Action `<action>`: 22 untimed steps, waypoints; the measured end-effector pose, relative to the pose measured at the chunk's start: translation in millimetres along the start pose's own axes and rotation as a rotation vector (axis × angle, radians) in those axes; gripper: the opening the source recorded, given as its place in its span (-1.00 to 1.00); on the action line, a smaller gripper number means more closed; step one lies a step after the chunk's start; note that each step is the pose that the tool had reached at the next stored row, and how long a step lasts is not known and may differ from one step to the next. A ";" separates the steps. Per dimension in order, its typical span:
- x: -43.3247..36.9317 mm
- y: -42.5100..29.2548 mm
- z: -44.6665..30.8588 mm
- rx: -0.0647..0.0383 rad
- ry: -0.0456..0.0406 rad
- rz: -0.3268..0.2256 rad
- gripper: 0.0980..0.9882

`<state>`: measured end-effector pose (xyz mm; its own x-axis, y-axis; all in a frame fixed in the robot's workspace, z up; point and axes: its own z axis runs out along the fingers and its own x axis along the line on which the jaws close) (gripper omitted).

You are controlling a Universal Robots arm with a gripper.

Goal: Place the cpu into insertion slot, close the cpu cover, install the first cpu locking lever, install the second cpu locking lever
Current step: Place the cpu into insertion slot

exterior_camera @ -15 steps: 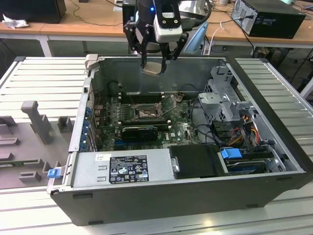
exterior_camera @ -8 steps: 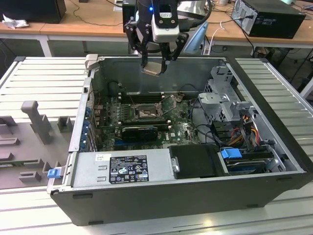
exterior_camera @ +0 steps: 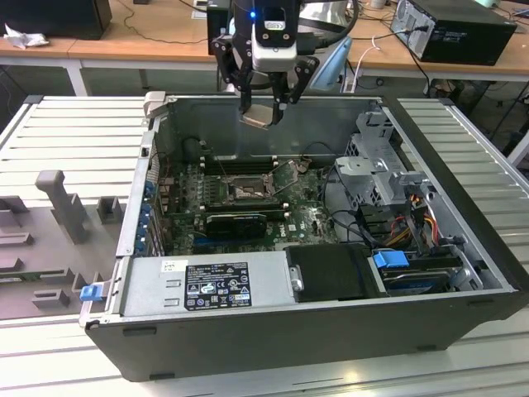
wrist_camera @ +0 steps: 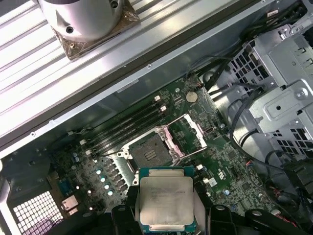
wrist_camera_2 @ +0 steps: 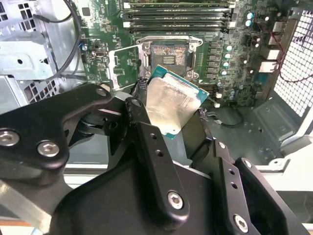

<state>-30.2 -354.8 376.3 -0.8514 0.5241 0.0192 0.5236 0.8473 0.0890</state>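
My gripper (exterior_camera: 263,104) hangs above the open computer case, near its back wall, shut on the cpu (exterior_camera: 259,117). In both wrist views the cpu (wrist_camera_2: 172,104) (wrist_camera: 166,200) is a pale silvery square with a green rim, held by its edges between the black fingers (wrist_camera_2: 142,128). Below it on the green board lies the insertion slot (exterior_camera: 245,192) (wrist_camera_2: 169,55) (wrist_camera: 149,149), dark and uncovered. The cpu cover (wrist_camera_2: 125,66) (wrist_camera: 189,131) stands swung open beside the slot. The cpu is well above the slot and apart from it.
Long black memory slots (wrist_camera_2: 176,19) run beside the socket. A metal drive cage (exterior_camera: 382,169) with cables fills the exterior view's right side of the case. A power supply (exterior_camera: 207,285) sits along the near wall. Grey fixtures (exterior_camera: 62,207) stand on the table left of the case.
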 end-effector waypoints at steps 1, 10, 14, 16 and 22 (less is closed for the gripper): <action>0.0 0.0 0.0 0.000 -0.0004 0.005 -0.03; 0.0 0.0 0.0 -0.001 -0.0055 0.062 -0.03; 0.0 0.0 0.0 -0.002 -0.0079 0.088 -0.03; 0.0 0.0 0.1 -0.002 -0.0090 0.101 -0.03; 0.0 0.0 0.1 -0.003 -0.0124 0.139 -0.03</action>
<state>-30.2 -354.8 376.2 -0.7703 0.6374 0.0192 0.6363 0.7663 0.0889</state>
